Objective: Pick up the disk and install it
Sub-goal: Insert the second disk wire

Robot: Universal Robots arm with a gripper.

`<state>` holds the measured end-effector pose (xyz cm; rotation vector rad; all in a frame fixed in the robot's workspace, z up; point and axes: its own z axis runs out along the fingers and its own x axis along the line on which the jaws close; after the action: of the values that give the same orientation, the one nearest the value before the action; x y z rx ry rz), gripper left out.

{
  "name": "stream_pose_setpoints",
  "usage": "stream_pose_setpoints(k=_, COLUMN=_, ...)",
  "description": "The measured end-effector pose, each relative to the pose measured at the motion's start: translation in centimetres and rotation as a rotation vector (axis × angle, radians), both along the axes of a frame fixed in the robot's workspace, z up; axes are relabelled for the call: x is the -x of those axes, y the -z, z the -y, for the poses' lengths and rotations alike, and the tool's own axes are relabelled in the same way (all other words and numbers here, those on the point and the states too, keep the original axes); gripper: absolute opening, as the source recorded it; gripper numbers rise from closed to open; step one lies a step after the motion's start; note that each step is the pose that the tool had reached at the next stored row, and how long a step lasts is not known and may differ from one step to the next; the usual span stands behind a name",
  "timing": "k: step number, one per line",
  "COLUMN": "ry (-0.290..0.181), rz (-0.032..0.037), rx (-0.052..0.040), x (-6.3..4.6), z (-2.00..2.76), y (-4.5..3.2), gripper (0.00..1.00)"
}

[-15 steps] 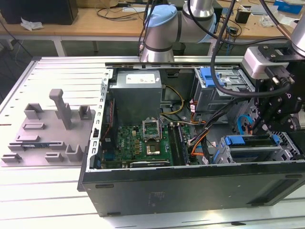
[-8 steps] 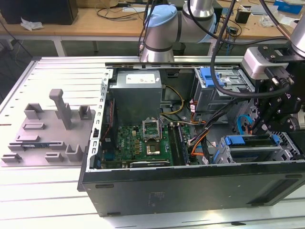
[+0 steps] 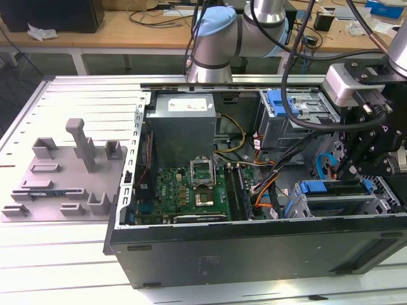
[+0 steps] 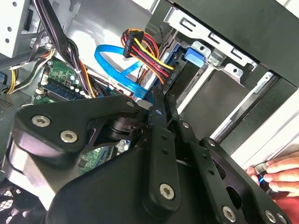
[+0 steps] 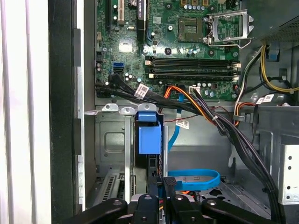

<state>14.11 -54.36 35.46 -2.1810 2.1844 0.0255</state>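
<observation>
- While the arm hangs over the open computer case (image 3: pixel 254 235), its gripper (image 3: pixel 356 159) sits low at the drive cage (image 3: pixel 337 200) near the exterior view's right.
- Blue carrier plastic of the disk (image 5: pixel 149 137) stands edge-on in a cage slot, directly beyond the gripper's linkage in the first wrist view; blue rails show in the cage in the exterior view too.
- Jaws: in the second wrist view they look drawn together on a thin dark edge, but whether they grip the disk I cannot tell.
- Judgement: the install step is in hand, seating the disk; it calls for a straight push along the slot, clear of the blue cable (image 5: pixel 194 178).
- A person's hand (image 4: pixel 280 173) holds a small dark object out beyond the case.
- The grey fixture (image 3: pixel 63 178) lies on the desk (image 3: pixel 51 267), well apart.
</observation>
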Motion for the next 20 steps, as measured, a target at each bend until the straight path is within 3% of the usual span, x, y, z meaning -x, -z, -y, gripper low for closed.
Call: stream_pose_setpoints(k=20, ry=0.0, rz=0.0, rx=-0.0027, x=-0.06, z=0.15, y=0.53, gripper=0.16)
